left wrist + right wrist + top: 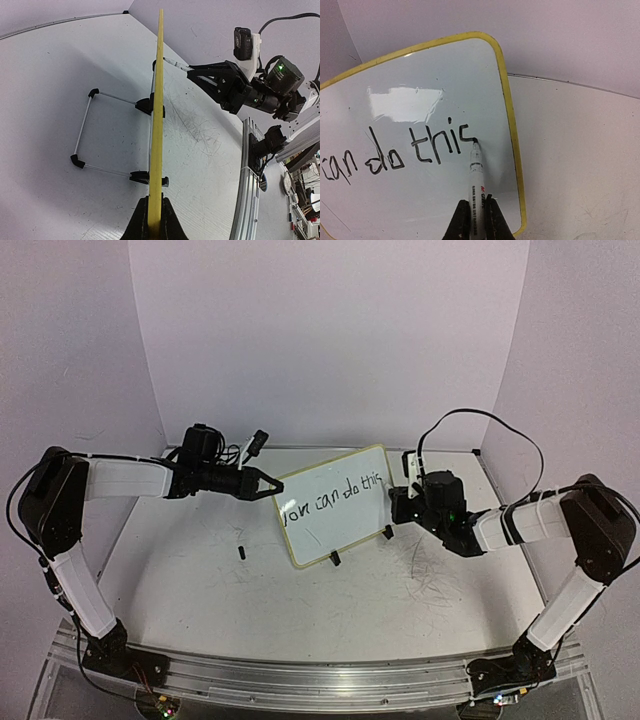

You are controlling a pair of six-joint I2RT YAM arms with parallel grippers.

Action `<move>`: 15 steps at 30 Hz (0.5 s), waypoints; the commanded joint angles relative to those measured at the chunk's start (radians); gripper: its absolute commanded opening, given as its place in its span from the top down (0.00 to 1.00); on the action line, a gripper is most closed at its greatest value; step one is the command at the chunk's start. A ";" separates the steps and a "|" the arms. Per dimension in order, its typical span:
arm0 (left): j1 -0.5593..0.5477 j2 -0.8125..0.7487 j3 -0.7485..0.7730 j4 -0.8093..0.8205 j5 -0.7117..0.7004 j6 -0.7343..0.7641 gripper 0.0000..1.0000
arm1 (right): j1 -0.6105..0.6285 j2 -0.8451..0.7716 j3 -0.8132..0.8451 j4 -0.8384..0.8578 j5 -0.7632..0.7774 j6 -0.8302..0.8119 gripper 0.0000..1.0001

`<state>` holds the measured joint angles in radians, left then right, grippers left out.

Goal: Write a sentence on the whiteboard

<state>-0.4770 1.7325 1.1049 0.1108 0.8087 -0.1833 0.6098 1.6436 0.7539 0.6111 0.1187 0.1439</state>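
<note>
The whiteboard (335, 515), white with a pale yellow rim, stands upright mid-table on two black feet. Black lettering (335, 493) on it reads "You can do this". My left gripper (268, 483) is shut on the board's left rim; the left wrist view shows the rim (157, 125) edge-on between the fingers (139, 225). My right gripper (398, 502) is shut on a white marker (476, 187). Its black tip touches the board at the last stroke of the "s" in the lettering (442, 142), near the right rim (512, 145).
A small black marker cap (241, 552) lies on the table left of the board. A wire stand (85, 127) props the board from behind. Faint grey scribble marks (428, 575) cover the table to the right. Purple walls close in the back and sides.
</note>
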 commanded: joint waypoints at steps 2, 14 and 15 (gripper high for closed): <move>0.002 -0.043 0.009 -0.019 0.005 0.035 1.00 | 0.003 0.001 -0.016 -0.014 0.004 0.019 1.00; 0.002 -0.043 0.009 -0.018 0.005 0.034 1.00 | 0.027 0.004 -0.011 -0.026 -0.019 0.023 1.00; 0.002 -0.043 0.009 -0.018 0.005 0.034 1.00 | 0.030 0.004 -0.011 -0.026 -0.021 0.021 1.00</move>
<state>-0.4770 1.7321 1.1049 0.1101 0.8085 -0.1837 0.6229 1.6436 0.7399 0.6009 0.1146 0.1589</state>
